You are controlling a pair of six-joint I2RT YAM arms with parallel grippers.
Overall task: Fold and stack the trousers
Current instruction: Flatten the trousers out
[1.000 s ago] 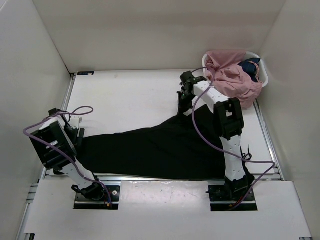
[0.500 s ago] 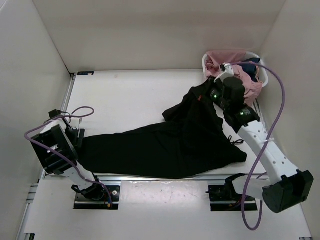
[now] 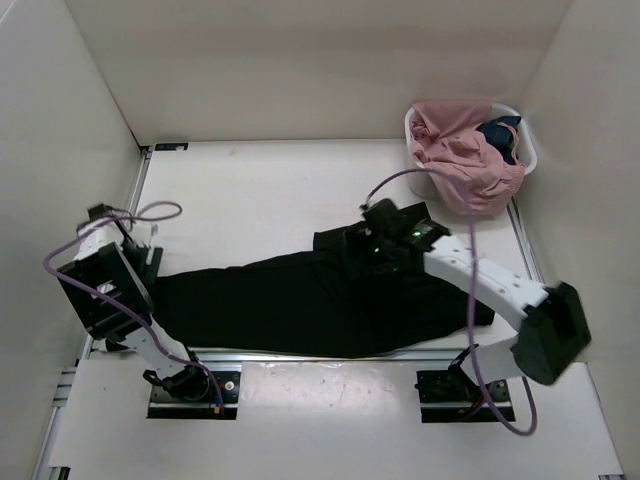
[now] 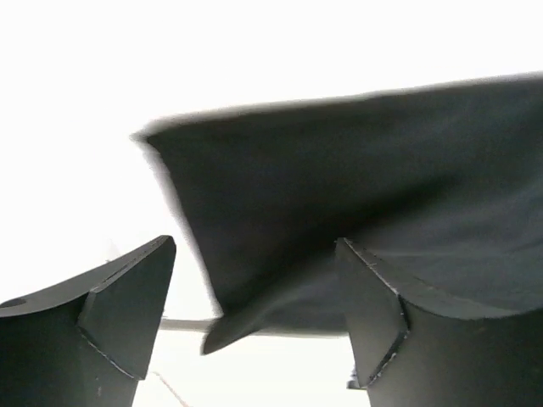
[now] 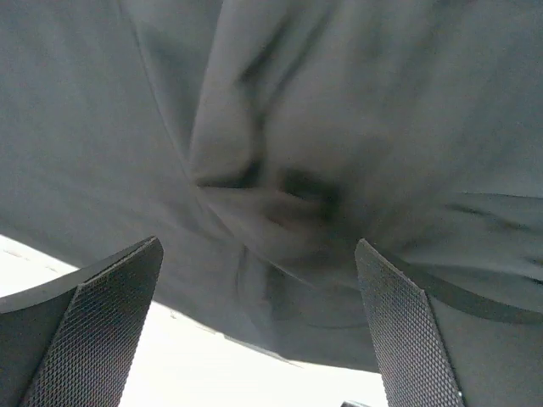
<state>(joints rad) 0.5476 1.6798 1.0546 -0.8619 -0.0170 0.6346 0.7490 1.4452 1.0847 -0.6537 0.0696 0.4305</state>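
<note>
The black trousers [image 3: 300, 300] lie flat across the near part of the table, with a folded flap at their upper middle. My right gripper [image 3: 358, 240] hovers over that flap with its jaws open. In the right wrist view, creased black fabric [image 5: 297, 127] fills the space ahead of the right gripper [image 5: 259, 242], and nothing is pinched. My left gripper [image 3: 150, 262] is at the trousers' left end, also open. In the left wrist view, the hem edge of the trousers [image 4: 339, 186] lies ahead of the left gripper [image 4: 254, 246], with one corner drooping between the fingers, ungripped.
A white basket [image 3: 527, 152] stands at the back right corner, holding a pink garment [image 3: 460, 155] and a dark blue cloth [image 3: 500, 135]. White walls enclose the table on three sides. A metal rail runs along the near edge by the arm bases.
My right gripper carried a lifted part of the trousers forward and to the left and opened. That part now lies folded on the rest. My left gripper opened a little wider.
</note>
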